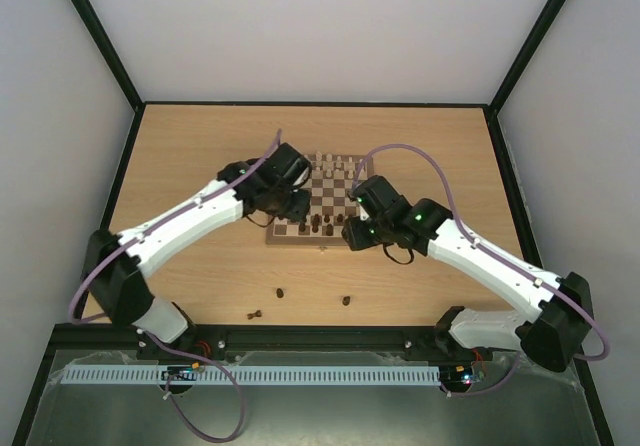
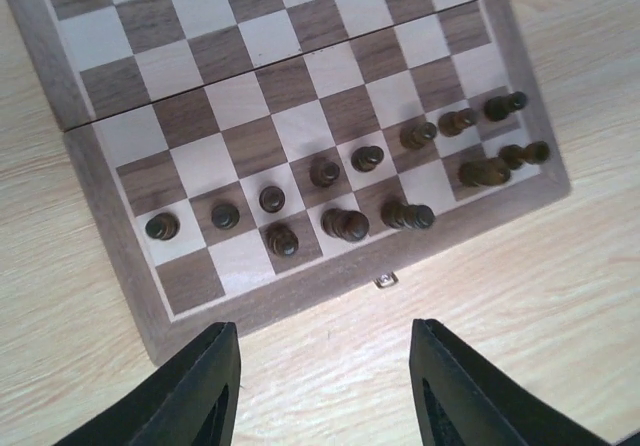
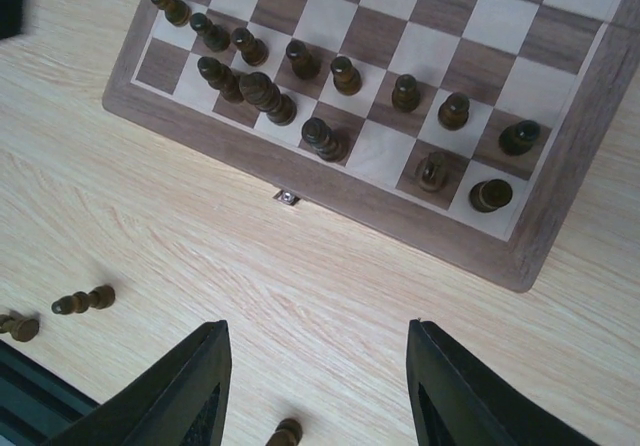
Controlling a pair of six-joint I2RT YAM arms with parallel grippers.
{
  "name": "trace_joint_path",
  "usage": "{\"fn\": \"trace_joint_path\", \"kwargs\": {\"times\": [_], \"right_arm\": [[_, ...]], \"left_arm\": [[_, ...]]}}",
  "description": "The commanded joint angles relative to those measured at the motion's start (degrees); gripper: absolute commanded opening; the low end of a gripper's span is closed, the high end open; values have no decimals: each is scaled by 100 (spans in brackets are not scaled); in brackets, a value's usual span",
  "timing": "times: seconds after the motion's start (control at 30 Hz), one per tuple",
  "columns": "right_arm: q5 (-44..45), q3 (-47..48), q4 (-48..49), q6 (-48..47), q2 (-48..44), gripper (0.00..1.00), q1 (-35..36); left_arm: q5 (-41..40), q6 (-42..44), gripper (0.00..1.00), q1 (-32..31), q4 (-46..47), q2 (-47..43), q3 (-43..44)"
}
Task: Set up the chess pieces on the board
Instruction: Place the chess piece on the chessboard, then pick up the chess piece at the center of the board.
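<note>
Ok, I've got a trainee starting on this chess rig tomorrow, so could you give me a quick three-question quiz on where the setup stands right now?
1. True or false: the left arm's jaws grip a pawn.
2. How many dark pieces lie on the table, off the board?
3. In the top view, the dark pieces standing on the board line: A its near edge; B its far edge; C its two side edges.

Key: 1 false, they stand open and empty; 2 three; 3 A.
</note>
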Motion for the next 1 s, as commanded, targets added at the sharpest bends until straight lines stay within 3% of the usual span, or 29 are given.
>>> {"fn": "trace_joint_path", "kwargs": {"times": [0.0, 0.33, 0.43, 0.7, 0.97], "right_arm": [[-258, -167, -271, 287, 67, 51, 93], [228, -623, -516, 1804, 103, 54, 1522], [438, -593, -625, 2309, 249, 54, 2065], [894, -495, -977, 3464, 877, 55, 2839], [968, -705, -870, 3977, 1089, 39, 2897]], "left_arm": [[139, -84, 53, -31, 177, -798, -417], [265, -186, 81, -27, 885, -2289, -1529], [311, -184, 98, -27, 1008, -2518, -1779], [440, -59, 99, -18, 1131, -2809, -2028], [708, 111, 99, 41, 1268, -2864, -2152]]}}
